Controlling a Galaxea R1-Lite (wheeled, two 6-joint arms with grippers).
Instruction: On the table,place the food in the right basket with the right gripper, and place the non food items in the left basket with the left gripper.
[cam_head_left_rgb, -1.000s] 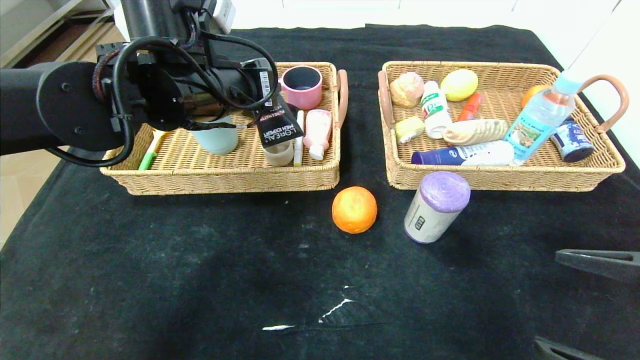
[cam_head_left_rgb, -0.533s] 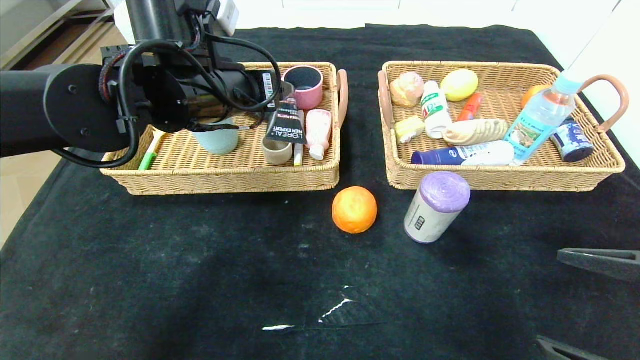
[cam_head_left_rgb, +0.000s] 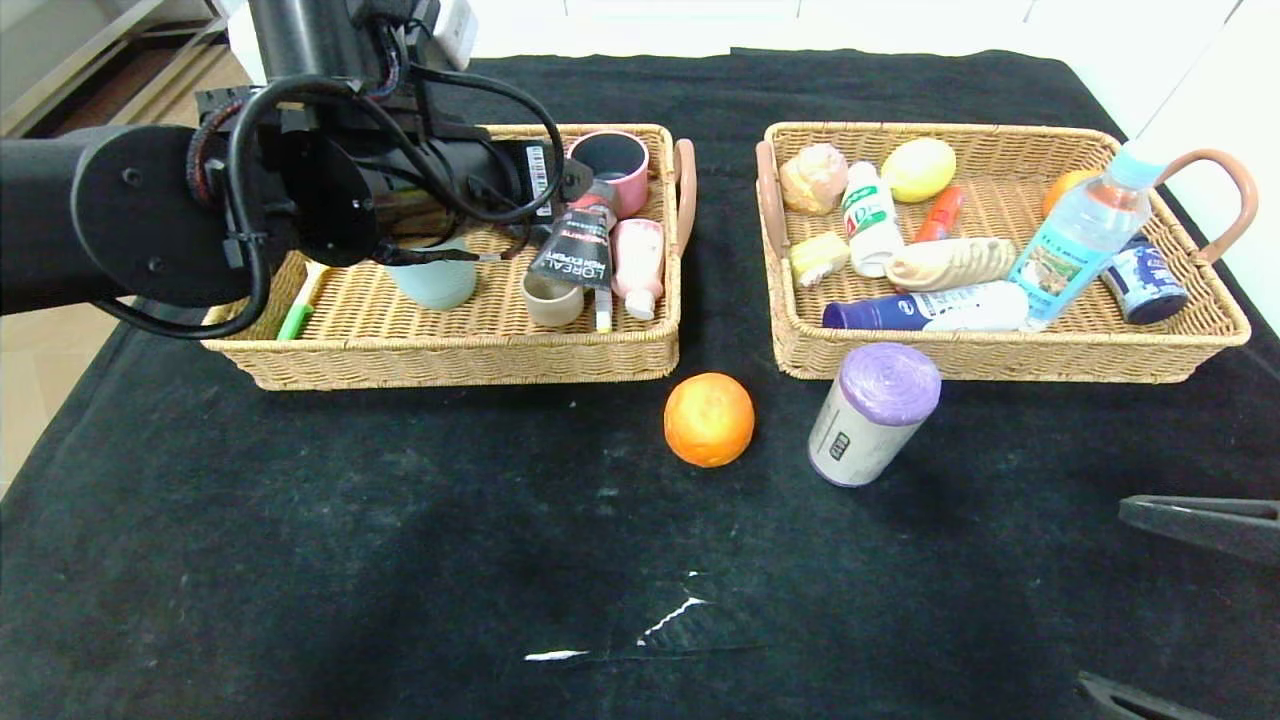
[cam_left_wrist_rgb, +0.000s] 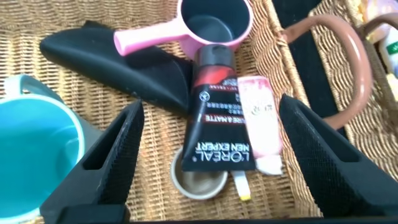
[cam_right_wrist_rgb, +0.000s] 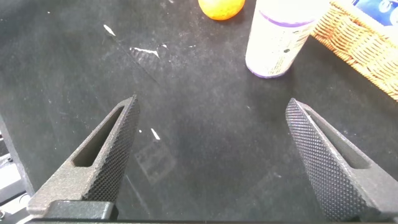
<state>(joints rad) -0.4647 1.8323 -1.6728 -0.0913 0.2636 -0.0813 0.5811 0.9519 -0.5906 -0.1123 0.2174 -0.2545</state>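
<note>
We note the black L'Oréal tube (cam_left_wrist_rgb: 217, 118) released into the left wicker basket (cam_head_left_rgb: 460, 358); left end effector (cam_left_wrist_rgb: 211, 149) now spread wide.

Worktop: black cloth (cam_head_left_rgb: 400, 560) covers the whole table.
Far-left corner: wooden shelving (cam_head_left_rgb: 90, 70) beside it.
Left edge: tan floor (cam_head_left_rgb: 30, 380).
Far edge: white wall (cam_head_left_rgb: 900, 20).

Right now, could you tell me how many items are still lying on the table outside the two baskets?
2. An orange lies just in front of the gap between the baskets, and a purple-topped roll stands tilted in front of the right basket. The left arm may hide more.
</note>
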